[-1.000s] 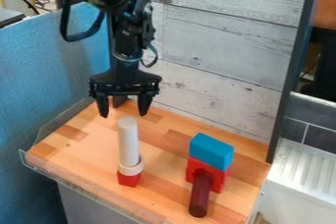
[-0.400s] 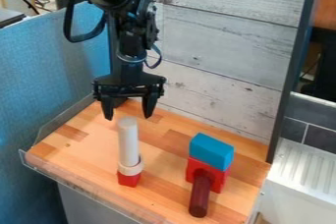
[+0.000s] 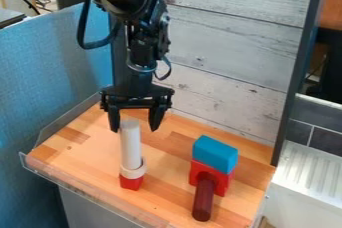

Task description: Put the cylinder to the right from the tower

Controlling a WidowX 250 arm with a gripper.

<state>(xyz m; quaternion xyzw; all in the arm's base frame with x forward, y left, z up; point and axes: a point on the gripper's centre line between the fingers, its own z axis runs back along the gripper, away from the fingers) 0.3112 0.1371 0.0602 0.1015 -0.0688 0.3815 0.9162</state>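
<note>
At the far left of the camera view stands one blue partition (image 3: 53, 72), beside one wooden tabletop (image 3: 83, 154) edged with a clear rim. Right of it, on the left half of the wood, there is a stack of three pieces: one small red block (image 3: 131, 182) at the bottom, one pale ring (image 3: 133, 170) above it, and one white cylinder (image 3: 130, 145) standing upright on top. One black gripper (image 3: 135, 128) hangs over this stack from one black arm (image 3: 141, 47), its two fingers (image 3: 156, 117) spread apart with nothing pinched between them; one fingertip is near the cylinder's top end, and the other is off to the right and farther from it. Behind them rises one wall of pale grey planks (image 3: 234, 47). On the right half of the wood are three more pieces: one blue block (image 3: 215, 154) resting on one red arched block (image 3: 221, 185), and one dark red cylinder (image 3: 203, 204) that juts out toward the front edge from the arched block's opening. That makes two cylinders in all. Farther right come one dark upright post (image 3: 294, 87), some dark grey tiles (image 3: 324, 139) and one white ridged surface (image 3: 307, 177).
</note>
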